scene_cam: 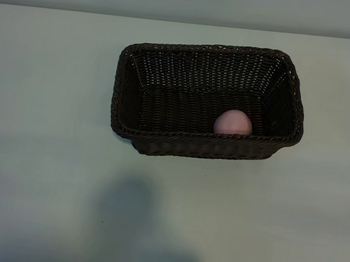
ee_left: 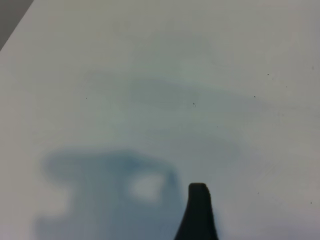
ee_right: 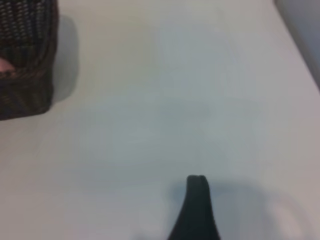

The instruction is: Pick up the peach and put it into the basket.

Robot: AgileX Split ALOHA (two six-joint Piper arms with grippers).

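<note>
A pale-pink peach (scene_cam: 233, 122) lies inside the dark wicker basket (scene_cam: 172, 64) on the table (scene_cam: 34, 149). Both arms' fingers (ee_left: 198, 212) (ee_right: 196, 210) are closed, empty, over bare table.

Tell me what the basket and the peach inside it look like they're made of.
Basket: dark brown woven wicker or a plastic imitation, with visible weave rows and a braided rim; slight sheen. Peach: smooth, matte, evenly pale pink, probably a plastic or foam replica, though real fruit can't be ruled out.
</note>
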